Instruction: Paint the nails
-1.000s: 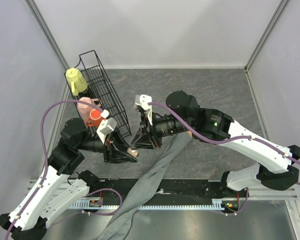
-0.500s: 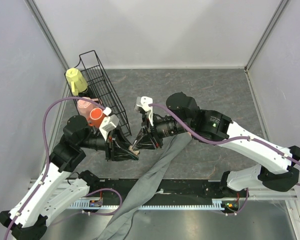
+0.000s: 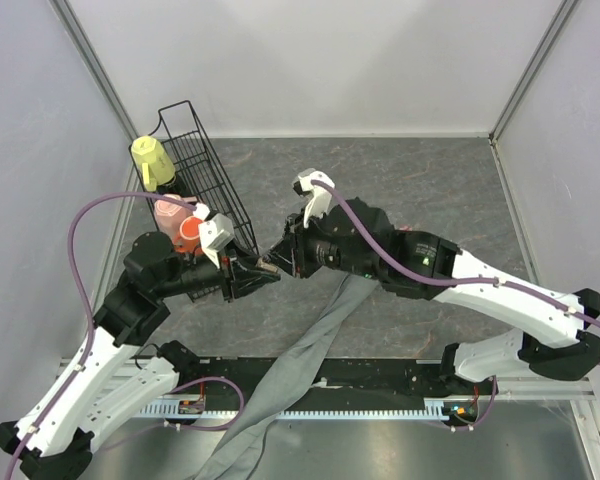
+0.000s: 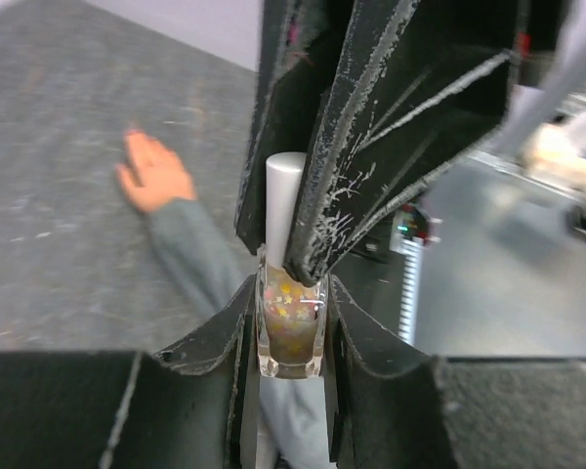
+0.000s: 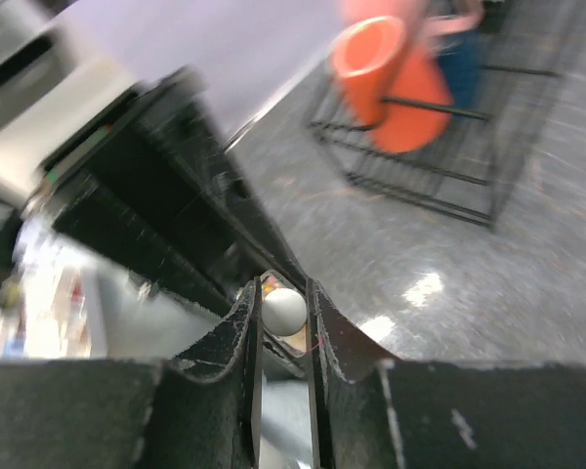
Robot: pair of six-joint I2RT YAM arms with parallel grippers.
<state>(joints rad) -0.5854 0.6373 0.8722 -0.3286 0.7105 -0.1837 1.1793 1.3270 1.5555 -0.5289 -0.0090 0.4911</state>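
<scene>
A small clear nail polish bottle with glittery stars is clamped in my left gripper, which is shut on it. From above, my right gripper is shut on the bottle's white cap, seen as a white cylinder in the left wrist view. The two grippers meet above the table. The peach mannequin hand lies flat on the table with its grey sleeve. The nails are too small to make out. My right arm hides the hand in the top view, where only the sleeve shows.
A black wire rack stands at the back left, holding a yellow cup, a pink cup and an orange cup. The rack is close behind my left arm. The sleeve trails over the black rail at the near edge.
Both grippers have carried the bottle away from the near edge. The right wrist has rolled and the right gripper has moved toward the back.
</scene>
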